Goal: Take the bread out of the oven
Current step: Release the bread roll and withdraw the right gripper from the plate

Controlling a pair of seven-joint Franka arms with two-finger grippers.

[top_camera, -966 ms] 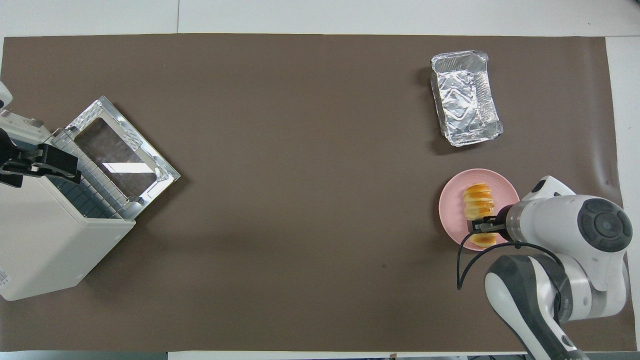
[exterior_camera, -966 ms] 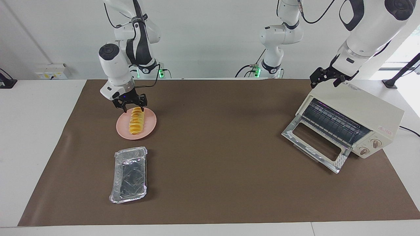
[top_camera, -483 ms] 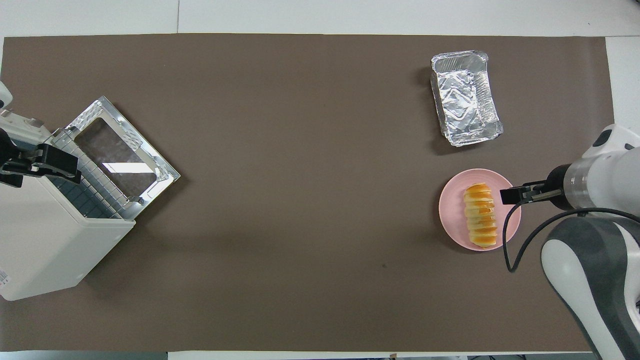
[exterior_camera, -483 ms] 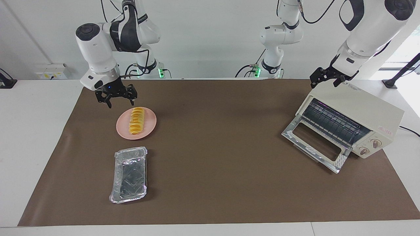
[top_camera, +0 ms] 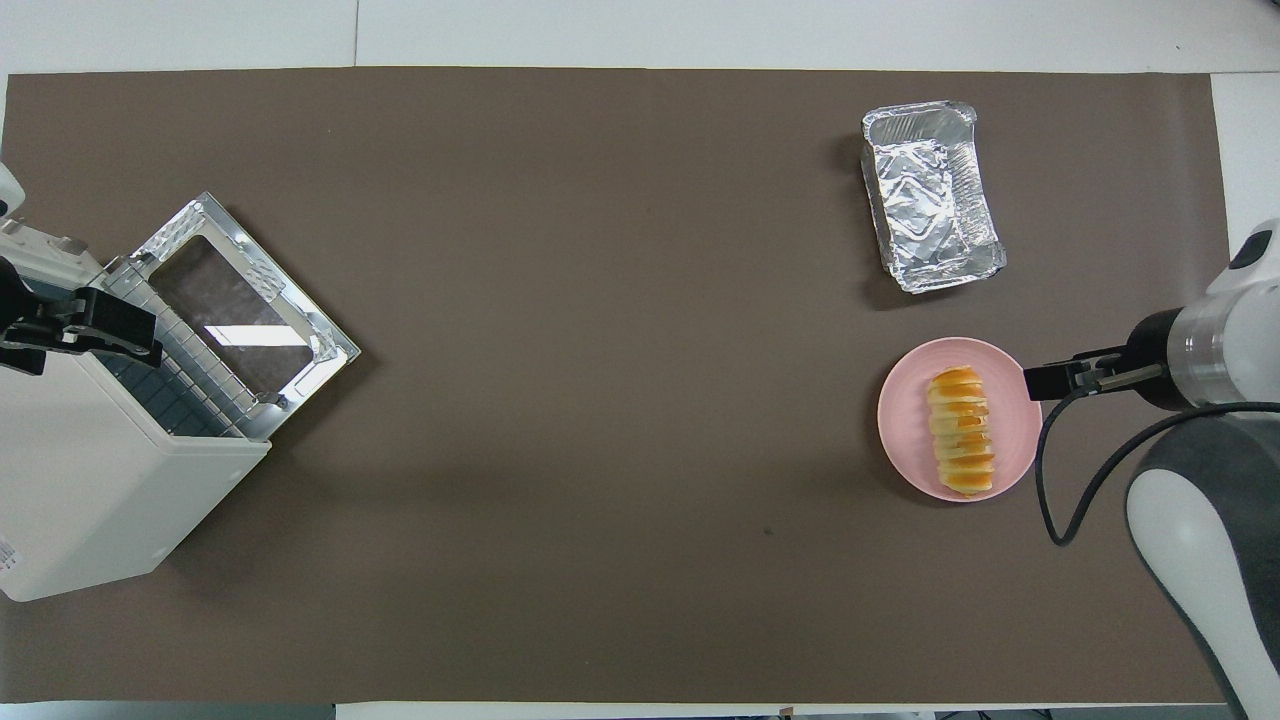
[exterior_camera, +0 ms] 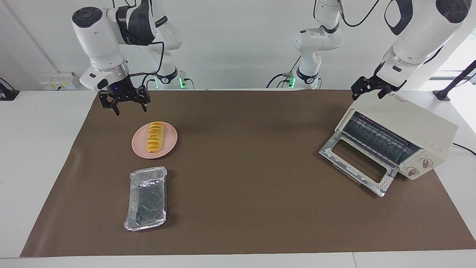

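The bread (exterior_camera: 155, 136) (top_camera: 961, 432), a ridged golden loaf, lies lengthwise on the pink plate (exterior_camera: 169, 143) (top_camera: 900, 425) at the right arm's end of the table. My right gripper (exterior_camera: 131, 108) (top_camera: 1045, 380) hangs open and holds nothing, up in the air over the mat just beside the plate's edge. The cream oven (exterior_camera: 409, 126) (top_camera: 90, 500) stands at the left arm's end with its glass door (exterior_camera: 355, 163) (top_camera: 240, 315) dropped open and a bare wire rack inside. My left gripper (exterior_camera: 366, 90) (top_camera: 90, 325) waits open over the oven's top edge.
A crinkled silver foil tray (exterior_camera: 146, 198) (top_camera: 930, 195) sits with nothing in it beside the plate, farther from the robots. The brown mat (exterior_camera: 245, 167) covers the table. The oven's open door juts out over the mat.
My right gripper has let go of the bread, lifted off it and drawn back toward the right arm's end of the table. The bread stays on the plate. The left arm has not moved.
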